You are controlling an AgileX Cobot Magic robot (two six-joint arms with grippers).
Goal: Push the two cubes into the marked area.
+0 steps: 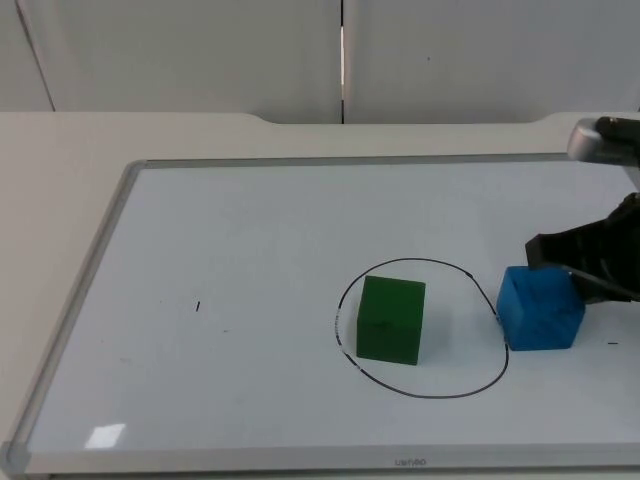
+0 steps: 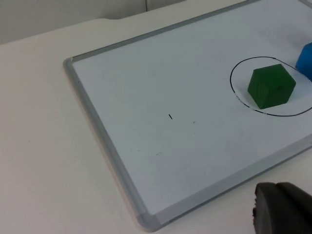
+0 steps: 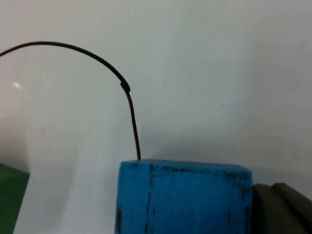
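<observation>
A green cube (image 1: 390, 320) (image 2: 271, 87) stands inside the black drawn circle (image 1: 430, 395) (image 2: 231, 80) on the whiteboard. The blue cube (image 1: 540, 308) (image 3: 183, 197) sits at the circle's right side, its left edge on the line (image 3: 131, 112); most of it (image 2: 306, 59) lies outside the circle. My right gripper (image 1: 555, 258) (image 3: 277, 209) is shut and rests against the blue cube's far right side. The left gripper (image 2: 282, 208) waits off the whiteboard near its front left corner, away from both cubes.
The whiteboard's grey frame (image 1: 90, 270) (image 2: 97, 131) rises slightly above the white table. A small black mark (image 1: 197, 306) (image 2: 170, 116) lies on the board left of the circle. The grey partition wall (image 1: 200, 50) stands behind the table.
</observation>
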